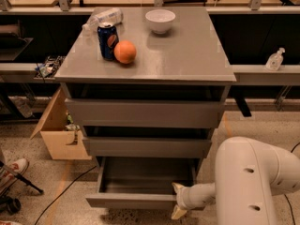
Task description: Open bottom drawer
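The bottom drawer (140, 199) of the grey cabinet stands pulled out, its shallow grey box showing, with nothing seen in it. Its front is the narrowest of the three. My gripper (178, 199) sits at the right end of that drawer front, one cream finger above the front's top edge and one below it, so the fingers straddle the front panel. The white arm (248, 182) reaches in from the lower right. The middle drawer (146, 146) and top drawer (143, 114) above it are pushed in.
On the cabinet top (187, 55) stand a blue soda can (107, 41), an orange (124, 52), a white bowl (160, 20) and a lying plastic bottle (104, 18). A cardboard box (58, 132) sits on the floor at left. A shoe (14, 168) and a cable are at far left.
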`<move>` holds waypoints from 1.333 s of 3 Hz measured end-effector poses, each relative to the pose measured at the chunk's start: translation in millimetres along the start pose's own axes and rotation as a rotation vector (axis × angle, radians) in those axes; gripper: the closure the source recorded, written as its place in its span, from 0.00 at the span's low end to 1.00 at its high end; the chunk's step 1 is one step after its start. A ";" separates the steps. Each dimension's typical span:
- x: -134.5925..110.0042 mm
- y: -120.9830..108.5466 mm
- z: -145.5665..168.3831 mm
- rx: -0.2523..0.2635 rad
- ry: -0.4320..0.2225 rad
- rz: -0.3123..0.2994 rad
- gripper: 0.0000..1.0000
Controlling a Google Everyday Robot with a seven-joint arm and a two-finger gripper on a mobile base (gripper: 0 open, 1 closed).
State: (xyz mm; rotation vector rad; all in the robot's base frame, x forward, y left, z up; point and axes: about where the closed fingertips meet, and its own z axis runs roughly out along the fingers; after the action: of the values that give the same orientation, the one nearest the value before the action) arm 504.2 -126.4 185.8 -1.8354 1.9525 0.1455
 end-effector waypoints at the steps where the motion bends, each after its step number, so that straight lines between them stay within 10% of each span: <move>1: 12.4 10.5 5.5 -0.009 -0.001 0.036 0.41; 4: 30.3 35.4 -5.3 0.011 0.012 0.090 1.00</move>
State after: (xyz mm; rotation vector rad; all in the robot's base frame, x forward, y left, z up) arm 468.2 -152.4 170.6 -1.7465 2.0411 0.1521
